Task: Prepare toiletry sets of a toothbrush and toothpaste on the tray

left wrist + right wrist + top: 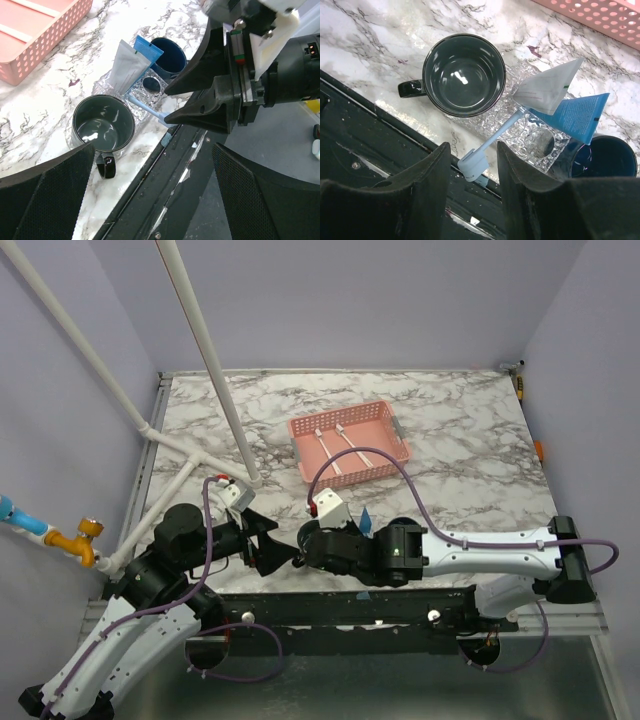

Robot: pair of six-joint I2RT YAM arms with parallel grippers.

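Holding one toothbrush and two tubes, the tray sits by two mugs; left pincer, right pincer gape.

The tray is crinkled clear plastic, the black mug glossy, perhaps ceramic.

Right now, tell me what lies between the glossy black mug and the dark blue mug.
The right wrist view shows a white toothpaste tube, a blue tube and a pale blue toothbrush there, lying on the clear plastic tray.
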